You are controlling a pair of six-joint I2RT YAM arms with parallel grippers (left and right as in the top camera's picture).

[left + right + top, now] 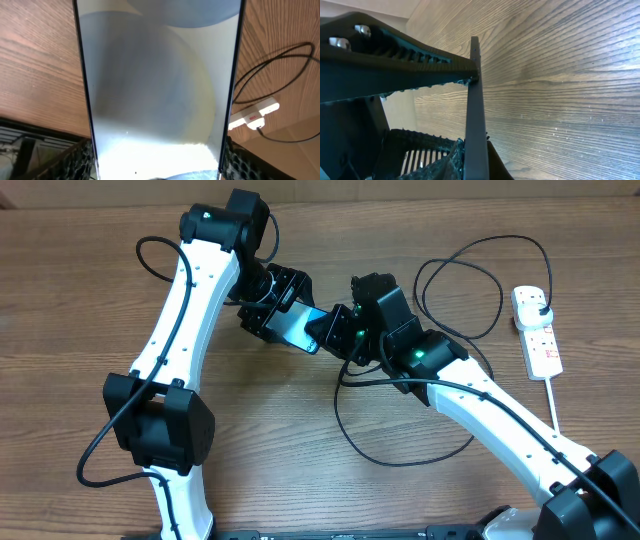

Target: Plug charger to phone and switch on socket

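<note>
The phone (297,326), its screen glowing light blue, hangs tilted above the table between both grippers. My right gripper (337,332) is shut on one end of it. In the right wrist view the phone (475,100) is edge-on, pinched between the pads of the right gripper (476,152). My left gripper (270,305) is open around the other end. In its wrist view the phone (160,85) fills the frame. The black pads (77,160) of the left gripper (157,167) sit along its long edges. The charger cable (400,452) lies looped on the table and its plug sits in the socket (540,340). The connector tip is hidden.
The white socket strip (255,114) lies at the far right with its thick white cord (556,405) running toward the front edge. Black cable loops (462,280) spread behind and under the right arm. A thin black cable (150,260) curls at the left arm.
</note>
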